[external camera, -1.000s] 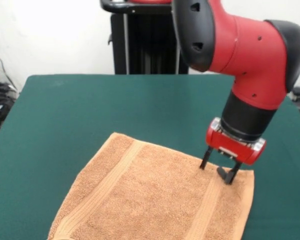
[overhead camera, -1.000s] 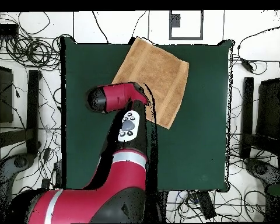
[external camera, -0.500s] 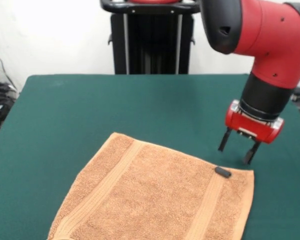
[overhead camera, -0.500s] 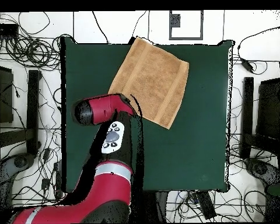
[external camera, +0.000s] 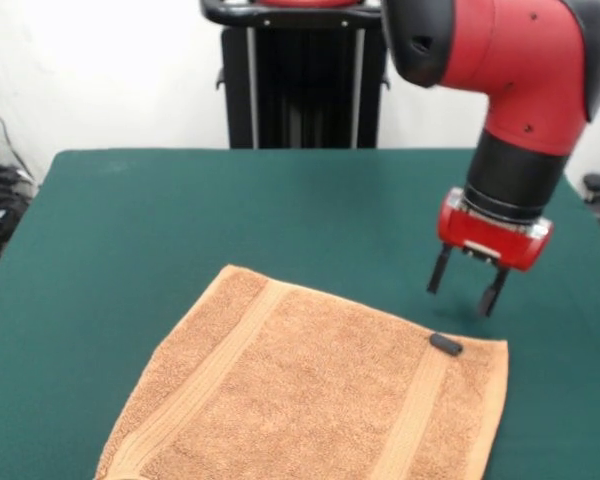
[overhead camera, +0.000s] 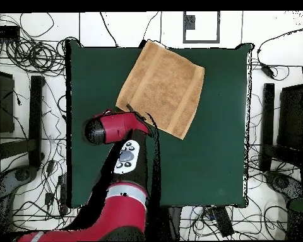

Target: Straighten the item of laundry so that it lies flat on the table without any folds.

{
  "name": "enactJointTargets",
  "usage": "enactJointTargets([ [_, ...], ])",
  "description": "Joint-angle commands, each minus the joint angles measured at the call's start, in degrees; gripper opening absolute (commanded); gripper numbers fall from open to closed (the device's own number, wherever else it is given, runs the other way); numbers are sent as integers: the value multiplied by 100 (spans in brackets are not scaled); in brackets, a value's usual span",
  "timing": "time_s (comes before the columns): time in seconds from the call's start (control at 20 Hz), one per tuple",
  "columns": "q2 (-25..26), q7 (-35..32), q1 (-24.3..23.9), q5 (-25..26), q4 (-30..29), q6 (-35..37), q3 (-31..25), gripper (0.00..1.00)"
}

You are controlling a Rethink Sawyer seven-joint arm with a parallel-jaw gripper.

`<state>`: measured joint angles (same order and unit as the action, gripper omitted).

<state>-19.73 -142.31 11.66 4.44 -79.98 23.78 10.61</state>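
The towel [external camera: 310, 395] lay spread on the tabletop [external camera: 180, 220], apparently flat, its bands running away from the front edge, where its near side ran out of frame. A small dark piece [external camera: 445, 345] sat by its far corner. Just beyond that corner, over bare green, the hand [external camera: 466, 285] hung released and empty, clear of the cloth.

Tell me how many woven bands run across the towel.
2 on the towel: one band near its left end, the other near its right end, below the open pincer.
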Motion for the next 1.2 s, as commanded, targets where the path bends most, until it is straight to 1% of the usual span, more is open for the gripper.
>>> enactJointTargets([
  [0.05,-766,64,-703,-46,-833,297,-487,100],
  [0.15,-986,451,-1011,-5,-838,594,-643,100],
  [0.25,-1049,623,-1163,71,-755,769,-687,100],
  [0.4,-882,611,-1294,159,-545,789,-728,100],
  [0.55,-733,539,-1322,239,-293,820,-702,100],
  [0.65,-713,541,-1384,308,-82,760,-653,100],
  [0.75,-710,750,-1526,418,222,899,-617,100],
  [0.85,-688,1050,-1768,518,537,1085,-668,100],
  [1.0,-519,1392,-2063,716,1112,1330,-691,100],
  [1.1,-423,1632,-2305,814,1370,1425,-860,100],
  [1.2,-393,1765,-2448,939,1544,1464,-931,100],
])
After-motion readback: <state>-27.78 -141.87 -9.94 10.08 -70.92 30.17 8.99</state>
